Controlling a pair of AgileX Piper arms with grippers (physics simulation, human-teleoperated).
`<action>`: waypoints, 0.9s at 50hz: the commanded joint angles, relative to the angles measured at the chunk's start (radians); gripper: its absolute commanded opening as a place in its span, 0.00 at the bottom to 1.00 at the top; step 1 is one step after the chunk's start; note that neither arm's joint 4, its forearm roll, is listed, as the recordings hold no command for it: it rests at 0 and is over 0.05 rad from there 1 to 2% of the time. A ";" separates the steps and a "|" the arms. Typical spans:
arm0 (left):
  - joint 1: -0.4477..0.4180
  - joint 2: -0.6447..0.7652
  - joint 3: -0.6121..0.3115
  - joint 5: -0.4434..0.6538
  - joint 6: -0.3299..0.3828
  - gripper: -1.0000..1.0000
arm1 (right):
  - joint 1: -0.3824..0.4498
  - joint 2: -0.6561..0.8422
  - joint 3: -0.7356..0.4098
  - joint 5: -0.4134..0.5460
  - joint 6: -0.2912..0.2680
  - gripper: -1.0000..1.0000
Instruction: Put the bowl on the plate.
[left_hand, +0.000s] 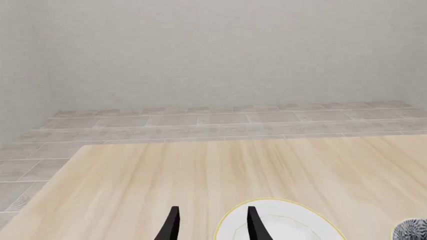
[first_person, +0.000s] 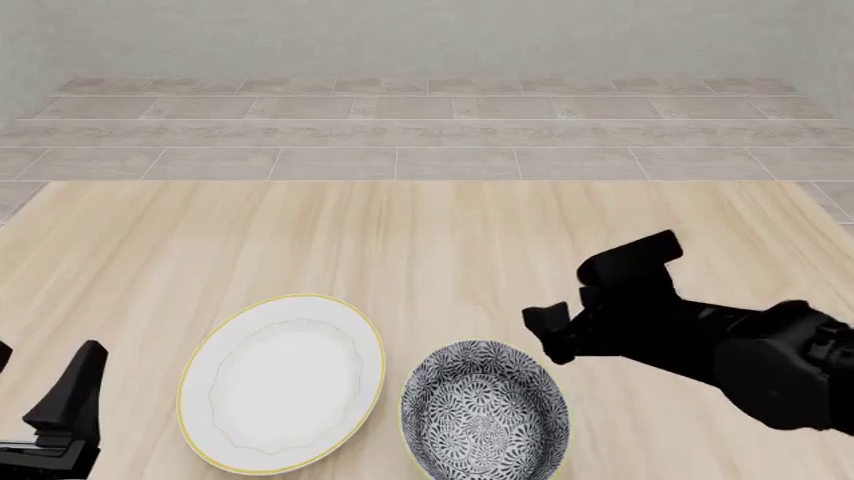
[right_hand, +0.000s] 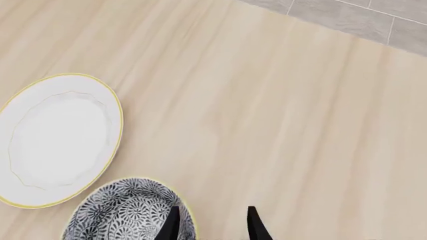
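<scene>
The bowl (first_person: 486, 412), patterned in dark grey and white, stands on the table near the front edge. Just left of it lies the white plate (first_person: 283, 382) with its yellow rim; the two are close but apart. My right gripper (first_person: 545, 335) hovers open at the bowl's right rim. In the right wrist view one finger (right_hand: 172, 222) is over the bowl (right_hand: 123, 212) and the other is outside it, with the plate (right_hand: 59, 140) beyond. My left gripper (first_person: 47, 385) is open and low, left of the plate. Its wrist view shows the plate (left_hand: 293, 227) and a sliver of bowl (left_hand: 413, 231).
The wooden table (first_person: 427, 240) stretches away behind the dishes to its far edge. Beyond it are a grey tiled floor (first_person: 427, 130) and a pale wall. The right arm's dark body (first_person: 747, 350) lies over the table's right side.
</scene>
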 joint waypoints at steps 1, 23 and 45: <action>-0.002 0.003 0.003 -0.005 0.001 1.00 | 0.014 0.037 0.030 -0.039 0.010 1.00; -0.006 0.024 0.007 -0.027 0.001 1.00 | 0.038 0.125 0.080 -0.122 0.024 1.00; -0.006 0.017 0.007 -0.026 0.001 1.00 | 0.073 0.180 0.131 -0.178 0.040 1.00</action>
